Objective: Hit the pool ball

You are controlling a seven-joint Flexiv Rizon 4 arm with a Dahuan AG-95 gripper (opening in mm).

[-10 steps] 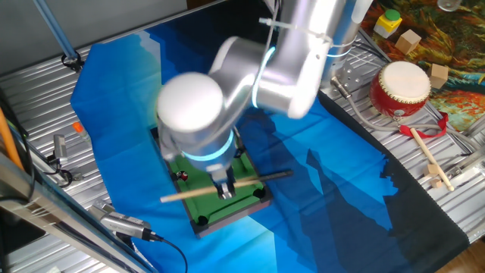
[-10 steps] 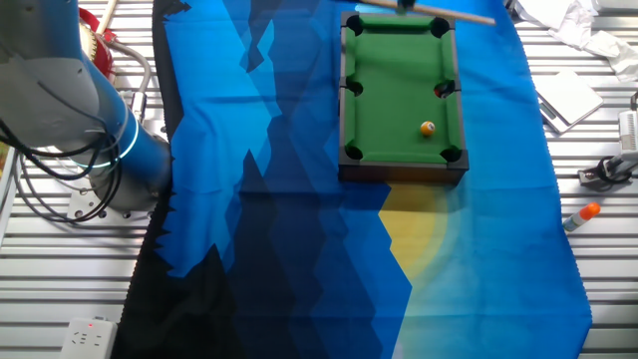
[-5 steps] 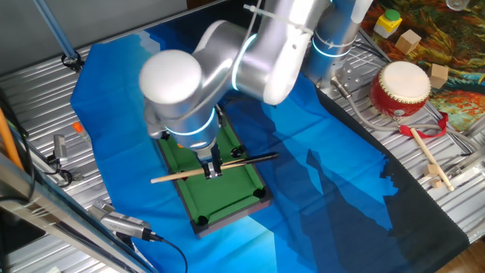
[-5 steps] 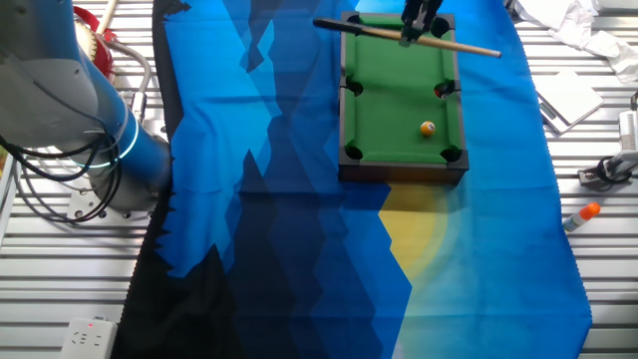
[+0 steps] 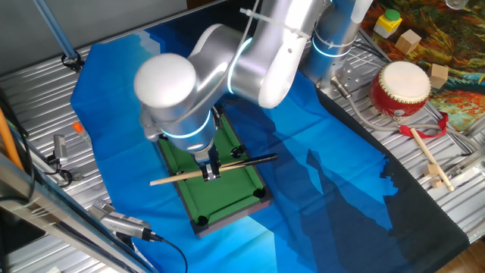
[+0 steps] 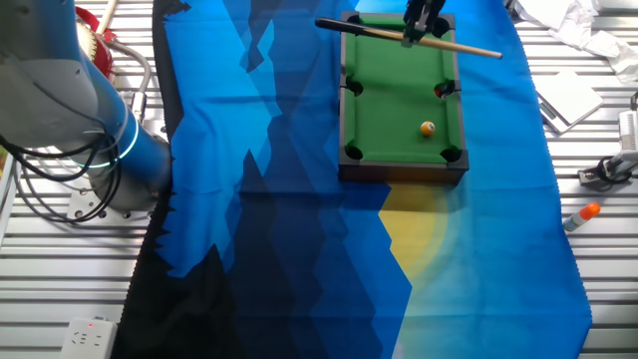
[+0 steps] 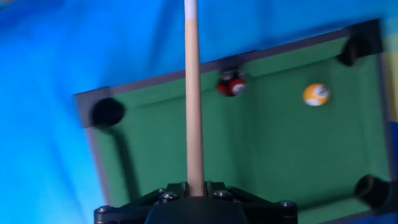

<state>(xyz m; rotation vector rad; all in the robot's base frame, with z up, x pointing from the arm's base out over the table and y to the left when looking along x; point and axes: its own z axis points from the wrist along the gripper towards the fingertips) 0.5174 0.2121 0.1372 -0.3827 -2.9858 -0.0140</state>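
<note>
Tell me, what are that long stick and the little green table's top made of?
The cue stick looks like pale, smooth-finished wood with a dark end. The table's green top appears to be matte felt, showing no shine; its frame looks dark, possibly wood or plastic.

Bright, even room light fills both fixed views, which are sharp. The glossy white robot arm (image 5: 227, 68) shows soft glare. The hand view is motion-blurred, smearing the green felt miniature pool table (image 7: 267, 155).
</note>
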